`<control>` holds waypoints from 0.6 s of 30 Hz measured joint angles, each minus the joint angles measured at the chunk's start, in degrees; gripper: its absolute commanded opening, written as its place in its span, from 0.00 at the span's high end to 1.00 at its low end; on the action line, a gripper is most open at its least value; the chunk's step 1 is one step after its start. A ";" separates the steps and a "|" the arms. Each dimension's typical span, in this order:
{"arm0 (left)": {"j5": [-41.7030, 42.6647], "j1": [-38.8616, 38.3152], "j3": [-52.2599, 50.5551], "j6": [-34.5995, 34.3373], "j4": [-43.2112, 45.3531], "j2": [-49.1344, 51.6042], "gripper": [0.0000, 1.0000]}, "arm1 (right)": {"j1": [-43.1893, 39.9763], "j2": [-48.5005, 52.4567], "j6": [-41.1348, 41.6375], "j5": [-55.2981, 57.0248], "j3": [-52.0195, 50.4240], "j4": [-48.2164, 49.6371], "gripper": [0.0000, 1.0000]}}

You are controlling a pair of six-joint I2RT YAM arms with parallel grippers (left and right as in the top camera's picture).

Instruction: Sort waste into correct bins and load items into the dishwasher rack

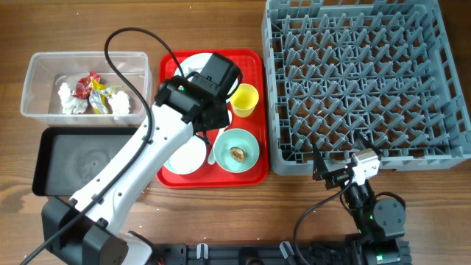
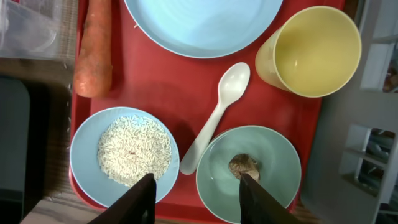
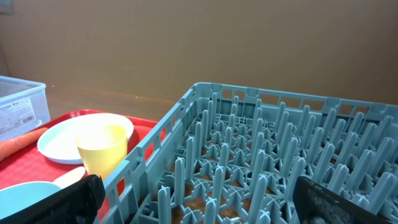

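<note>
Red tray (image 2: 186,81) crowded rim to rim, left gripper (image 2: 198,180) part-open, empty, over the white spoon (image 2: 217,112) between rice bowl (image 2: 81,143) and green bowl (image 2: 273,155); right gripper (image 3: 199,186) gaping wide at the edge of the dishwasher rack (image 3: 280,99)

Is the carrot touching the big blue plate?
Apart. The left wrist view shows a strip of bare red tray between the carrot and the plate.

grey pegged rack (image 1: 353,73): square, lying flat. yellow cup (image 1: 244,100): upright, just left of rack. green bowl (image 2: 273,155) holding brown lump (image 2: 244,167): by rack's near-left corner. white spoon (image 2: 214,121): scoop up, next out from rack. blue bowl (image 2: 84,127) of rice (image 2: 134,151): farther out. blue plate (image 2: 205,25): left of rack, past cup. carrot (image 2: 93,50): farther left again. clear tub (image 1: 37,81) with tissue (image 1: 70,99) and wrappers (image 1: 99,92), and black tray (image 1: 88,158): farthest left of rack.
</note>
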 measured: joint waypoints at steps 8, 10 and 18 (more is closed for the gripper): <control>-1.18 0.35 -6.73 -1.14 5.35 0.00 0.56 | 0.00 0.00 0.00 0.00 0.00 0.00 0.00; -1.22 1.22 -7.23 -1.31 5.97 0.00 0.56 | 0.00 0.00 0.00 0.00 0.00 0.00 0.00; -1.60 3.61 -7.78 -1.55 7.63 0.00 0.52 | 0.00 0.00 0.00 0.00 0.00 0.00 0.00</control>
